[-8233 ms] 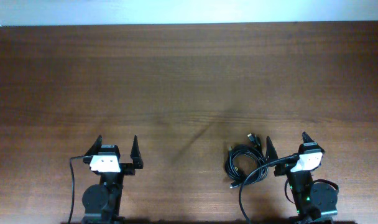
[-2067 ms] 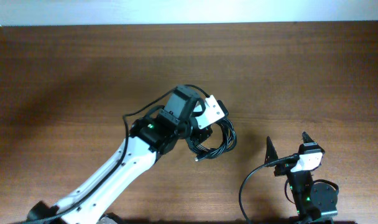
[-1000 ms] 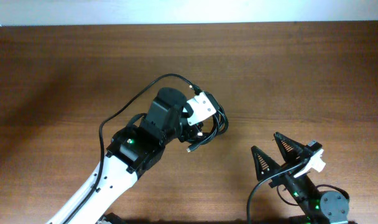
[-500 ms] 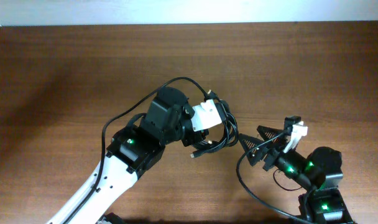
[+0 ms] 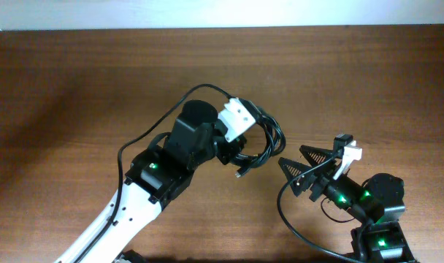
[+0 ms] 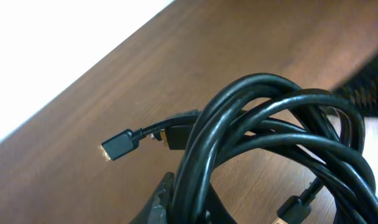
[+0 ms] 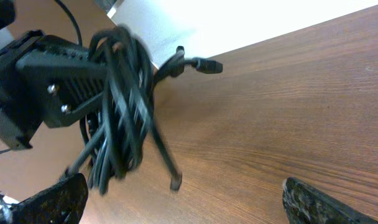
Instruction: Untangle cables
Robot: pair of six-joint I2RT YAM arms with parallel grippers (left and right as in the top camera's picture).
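Note:
A tangled bundle of black cables (image 5: 264,143) hangs from my left gripper (image 5: 242,150), which is shut on several strands of it above the middle of the table. In the left wrist view the coils (image 6: 270,121) loop up from between my fingertips (image 6: 167,199), and a plug end (image 6: 117,145) sticks out to the left. My right gripper (image 5: 304,162) stands open just right of the bundle, pointing at it. The right wrist view has the cables (image 7: 117,99) hanging ahead and left of my wide-open right gripper (image 7: 186,205), with nothing between its fingers.
The brown wooden table (image 5: 76,80) stretches bare to the left and back. A white wall edge (image 5: 207,13) runs along the far side. My right arm's own black lead (image 5: 288,219) curls near the front edge.
My right arm swung up and left toward the bundle over the last second. The left gripper shifted the cables slightly, and a plug end now dangles lower right.

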